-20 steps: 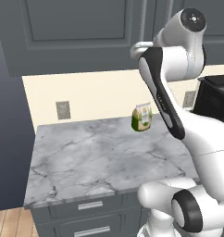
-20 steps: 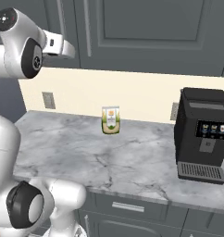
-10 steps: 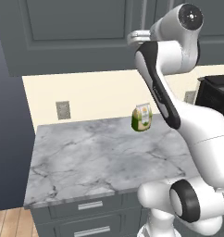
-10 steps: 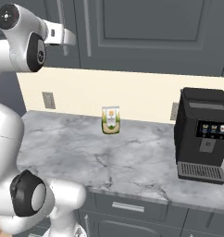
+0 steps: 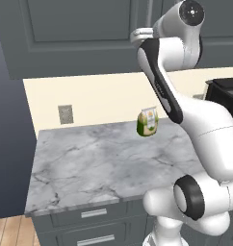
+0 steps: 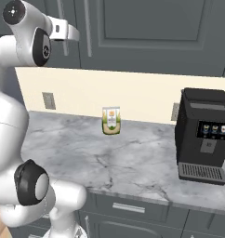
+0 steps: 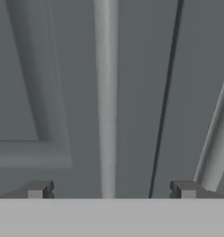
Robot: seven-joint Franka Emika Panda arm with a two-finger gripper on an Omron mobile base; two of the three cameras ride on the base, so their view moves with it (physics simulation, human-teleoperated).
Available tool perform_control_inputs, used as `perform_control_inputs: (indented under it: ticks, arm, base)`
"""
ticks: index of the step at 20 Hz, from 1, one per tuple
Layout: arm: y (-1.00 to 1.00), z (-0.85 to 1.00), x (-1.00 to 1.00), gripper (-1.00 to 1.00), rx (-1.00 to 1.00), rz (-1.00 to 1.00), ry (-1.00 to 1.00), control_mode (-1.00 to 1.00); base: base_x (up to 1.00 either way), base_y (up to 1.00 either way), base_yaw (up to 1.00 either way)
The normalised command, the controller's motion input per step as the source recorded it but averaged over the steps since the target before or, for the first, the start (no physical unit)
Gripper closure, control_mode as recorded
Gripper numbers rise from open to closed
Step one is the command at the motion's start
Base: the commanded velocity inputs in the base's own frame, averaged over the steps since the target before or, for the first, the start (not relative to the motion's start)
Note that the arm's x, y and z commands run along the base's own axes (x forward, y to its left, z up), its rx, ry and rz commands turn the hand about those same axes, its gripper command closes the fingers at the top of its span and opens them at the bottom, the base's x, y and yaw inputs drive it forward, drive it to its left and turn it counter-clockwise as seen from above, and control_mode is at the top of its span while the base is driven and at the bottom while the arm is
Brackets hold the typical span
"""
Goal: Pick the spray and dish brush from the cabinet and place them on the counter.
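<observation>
Marble-veined worktop, the counter [image 5: 104, 163], runs below a cream backsplash, with the cabinet [image 6: 147, 32] mounted above it. Both cabinet doors are shut, so the spray and the dish brush cannot be located; by judgement they sit behind these doors.

Nearest the work is the left door's bar handle [image 7: 106, 97], a silver bar whose long axis runs upright, just beside the seam between the two doors. In the hand view it stands directly ahead of the gripper [image 7: 109, 190], roughly midway between the two fingertips [image 7: 39, 189]. A second bar handle [image 7: 218, 143] lies off to one side, slanting at the frame's edge.

The claw is spread to its full width and holds nothing. The arm is raised to cabinet height, hand level with the doors.

By judgement, the coming move is a straight advance so the jaws straddle the upright bar, then closure and a pull outward.

On the worktop, a green-and-cream pouch [image 6: 111, 121] stands near the back edge, and a black coffee machine [image 6: 202, 135] occupies the right end.
</observation>
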Motion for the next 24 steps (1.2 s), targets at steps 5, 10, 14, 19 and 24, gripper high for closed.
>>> perform_control_inputs:
  ticks: [5, 10, 14, 19, 24]
  arm:
    - [0.00, -0.02, 0.28, -1.00, 0.00, 0.00, 0.00, -1.00]
    - [0.00, -0.11, 0.33, -1.00, 0.00, 0.00, 0.00, -1.00]
    - [0.03, -0.10, 0.22, -1.00, 0.00, 0.00, 0.00, -1.00]
    - [0.13, -0.02, 0.16, 1.00, 0.00, 0.00, 0.00, -1.00]
    - [0.02, 0.00, 0.18, 1.00, 0.00, 0.00, 0.00, -1.00]
  base:
    - [0.00, 0.00, 0.00]
    - [0.00, 0.00, 0.00]
    - [0.00, 0.00, 0.00]
    - [0.00, 0.00, 0.00]
    - [0.00, 0.00, 0.00]
